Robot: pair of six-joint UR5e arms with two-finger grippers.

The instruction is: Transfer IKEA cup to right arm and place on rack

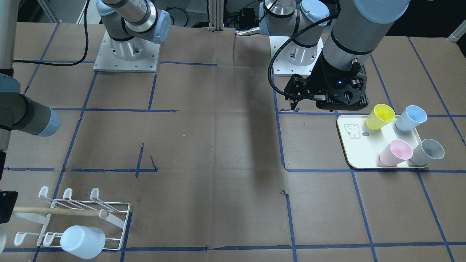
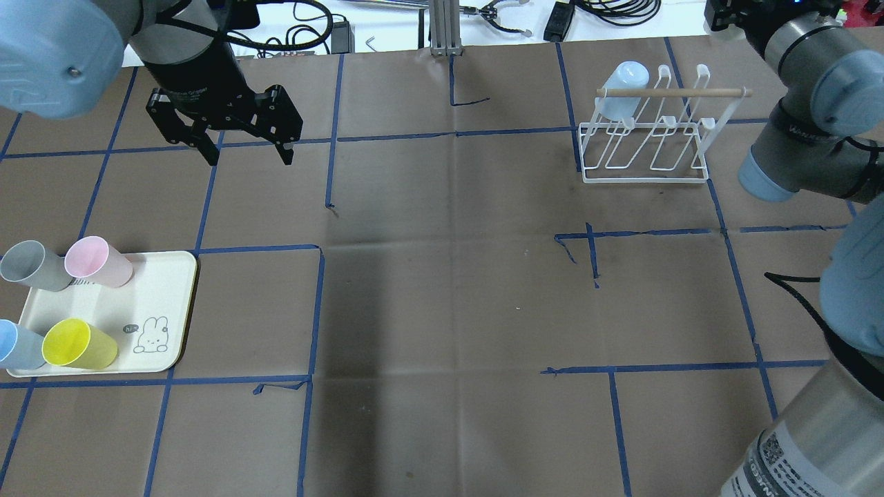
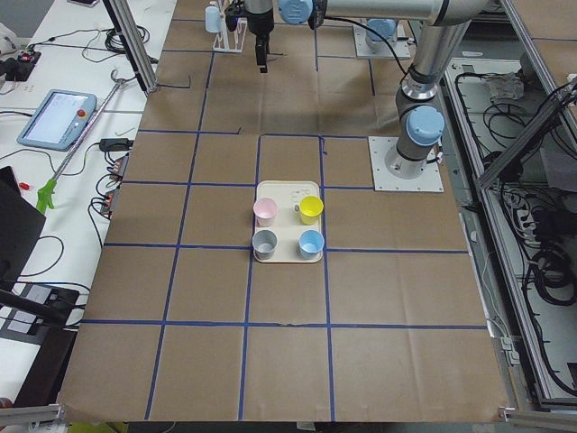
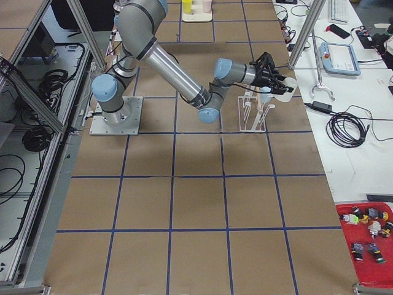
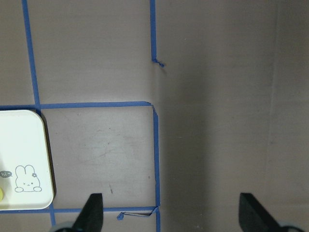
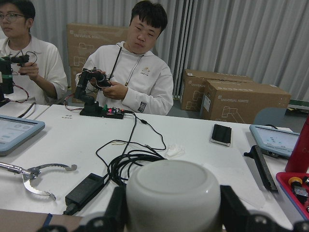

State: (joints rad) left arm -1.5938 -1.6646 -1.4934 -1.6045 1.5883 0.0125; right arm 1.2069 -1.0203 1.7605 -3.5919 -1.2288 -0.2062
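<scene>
**Right hand** (image 6: 172, 208): we record it closed on a pale cup (image 6: 173, 191), with the fingers (image 6: 117, 207) flanking the cup's base. It points level toward the room. In the right-side view, hand and cup hang raised near the white wire rack (image 2: 642, 180), on its side away from the robot. We cannot tell whether the cup touches a prong.

**Rack contents:** one pale blue cup (image 2: 620, 86) sits upturned at a corner, beneath the wooden dowel (image 2: 677, 91).

**Left hand** (image 2: 249, 159): open and empty, jaws wide, hanging over bare paper.

**Cream tray** (image 2: 162, 290): it bears a rabbit drawing with a speech bubble reading "hi". It carries four upright cups: yellow (image 2: 76, 344), blue (image 2: 17, 345), pink (image 2: 97, 261) and grey (image 2: 31, 266).

**Lettering:** we read "UNIVERSAL ROBOTS" on the cardboard boxes (image 6: 241, 99).

**Surface** (image 2: 449, 290): creased brown paper, gridded with blue tape (image 2: 318, 310).

**Room:**
- A second, white surface (image 6: 72, 140) holds black cables (image 6: 130, 164), a phone (image 6: 221, 134) and a tablet (image 6: 275, 140).
- One seated person (image 6: 140, 82) and another (image 6: 24, 63) each handle a small device.
- A grey curtain (image 6: 241, 38) hangs behind them.
- A red tray (image 4: 368, 236) of small parts shows in the right-side view.
</scene>
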